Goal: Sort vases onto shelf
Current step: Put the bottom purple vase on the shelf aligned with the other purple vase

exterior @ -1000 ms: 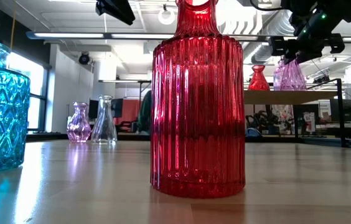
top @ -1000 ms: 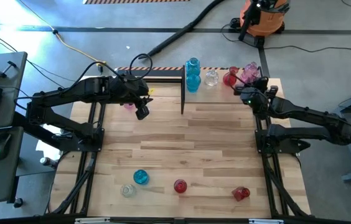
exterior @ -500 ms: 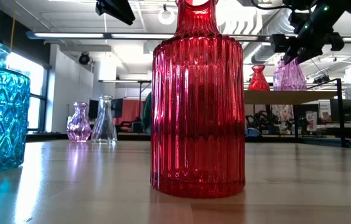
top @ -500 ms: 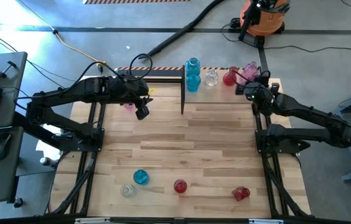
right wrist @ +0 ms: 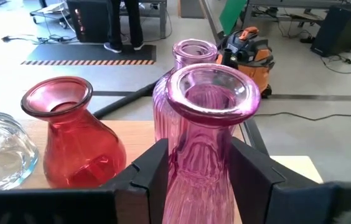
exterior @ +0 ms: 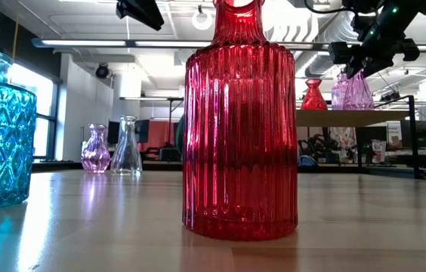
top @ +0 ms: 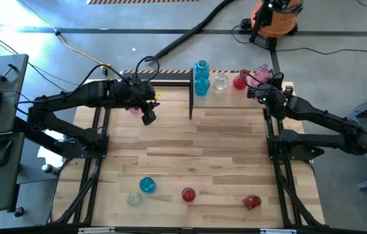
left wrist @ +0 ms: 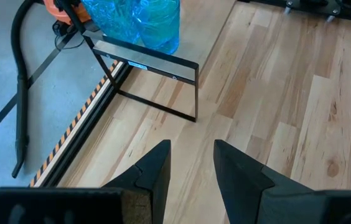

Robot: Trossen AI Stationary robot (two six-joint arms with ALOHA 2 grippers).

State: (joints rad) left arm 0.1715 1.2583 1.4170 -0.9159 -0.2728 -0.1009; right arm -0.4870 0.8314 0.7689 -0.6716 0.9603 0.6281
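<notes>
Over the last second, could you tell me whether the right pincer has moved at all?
Yes. In the high view the right pincer, shut on a pink vase, has shifted toward the table's right edge and slightly away from the shelf, measured against the red vase there.

The counter (top: 196, 140) is pale wood in long planks, with darker grain streaks. Nearest in the low view stands a deep red vase (exterior: 240, 121) with fine vertical ribs, and beside it a turquoise vase (exterior: 0, 128) cut in a diamond lattice. Farther back are a lilac vase (exterior: 96, 149) and a clear vase (exterior: 126, 146). On the shelf (right wrist: 287, 167), whose top is light plywood, a ribbed pink vase (right wrist: 203, 149) sits next to a smooth red vase (right wrist: 76, 134) and a clear glass one (right wrist: 1, 149). 2 blue vases (top: 201, 78) stand stacked in tone, bright aqua. Both arms are matte black. An orange vacuum (top: 273, 16) stands on the grey floor (top: 105, 32).
</notes>
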